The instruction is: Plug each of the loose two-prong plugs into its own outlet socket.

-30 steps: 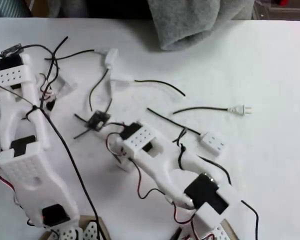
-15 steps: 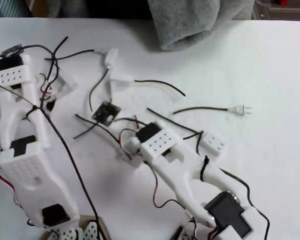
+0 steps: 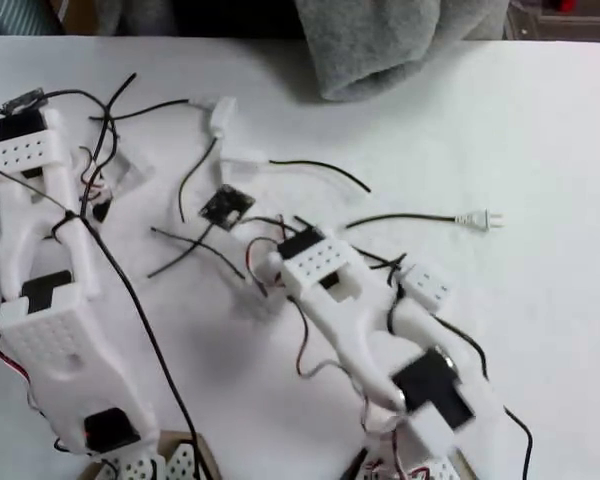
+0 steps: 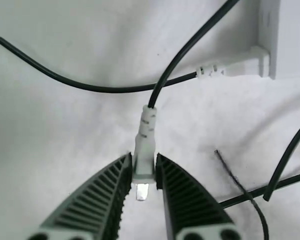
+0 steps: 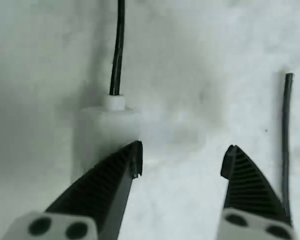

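White tabletop (image 3: pixel 540 130) runs across the high view, with a grey cloth (image 3: pixel 380 50) bunched at its far edge and black cords strewn over the middle. The left arm (image 3: pixel 40 300) sits folded at the table's left side. The right arm (image 3: pixel 360 320) stretches from the near edge toward the centre, its wrist end among the cords.

From above, a loose plug (image 3: pixel 480 219) lies alone on its cord to the right of the right arm, prongs pointing away from it. A white outlet block (image 3: pixel 426 284) rests just beside that arm's forearm.

The left wrist view gives what the overhead cannot. The left gripper (image 4: pixel 143 159) is pinching a white two-prong plug (image 4: pixel 145 142) by its body, a metal prong (image 4: pixel 142 191) showing between the fingers. Beyond it, a second plug (image 4: pixel 235 67) is seated in a white socket block (image 4: pixel 270 35).

In the right wrist view the right gripper (image 5: pixel 184 151) is spread wide and holds nothing. One fingertip (image 5: pixel 132 155) overlaps an outlet socket (image 5: pixel 102 132) with a cord leaving its far end; whether they touch cannot be told.
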Robot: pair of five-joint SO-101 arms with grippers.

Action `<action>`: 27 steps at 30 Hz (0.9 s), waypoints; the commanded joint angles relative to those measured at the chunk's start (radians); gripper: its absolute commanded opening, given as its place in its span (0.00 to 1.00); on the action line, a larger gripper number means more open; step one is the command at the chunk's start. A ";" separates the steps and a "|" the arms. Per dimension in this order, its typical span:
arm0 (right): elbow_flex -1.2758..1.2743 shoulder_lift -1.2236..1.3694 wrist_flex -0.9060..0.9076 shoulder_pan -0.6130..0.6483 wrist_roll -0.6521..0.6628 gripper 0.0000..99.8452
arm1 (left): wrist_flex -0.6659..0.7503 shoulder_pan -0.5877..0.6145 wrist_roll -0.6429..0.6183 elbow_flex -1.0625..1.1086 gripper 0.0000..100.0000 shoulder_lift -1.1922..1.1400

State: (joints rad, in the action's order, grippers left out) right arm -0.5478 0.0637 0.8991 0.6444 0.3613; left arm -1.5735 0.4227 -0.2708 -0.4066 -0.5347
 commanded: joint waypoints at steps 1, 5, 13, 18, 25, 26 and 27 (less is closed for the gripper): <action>0.069 0.042 0.054 -0.054 0.008 0.25 | 0.009 0.004 -0.011 -0.003 0.03 0.051; 0.106 0.073 0.059 -0.153 0.068 0.25 | 0.009 0.004 -0.011 -0.003 0.03 0.051; 0.137 -0.056 0.153 -0.165 0.068 0.25 | 0.009 0.002 -0.011 -0.003 0.03 0.051; 0.051 -0.225 0.208 0.047 -0.049 0.25 | 0.009 0.002 -0.011 -0.003 0.03 0.051; -0.015 -0.274 0.206 0.260 -0.068 0.25 | 0.009 0.005 -0.011 -0.003 0.03 0.051; -0.014 -0.268 0.205 0.277 -0.068 0.25 | 0.009 0.005 -0.011 -0.003 0.03 0.051; -0.014 -0.262 0.196 0.292 -0.068 0.25 | 0.009 0.005 -0.011 -0.003 0.03 0.051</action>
State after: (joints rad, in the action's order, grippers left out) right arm -0.5677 -0.1695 1.0971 0.8715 0.3015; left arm -1.5735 0.4227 -0.2708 -0.4066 -0.5347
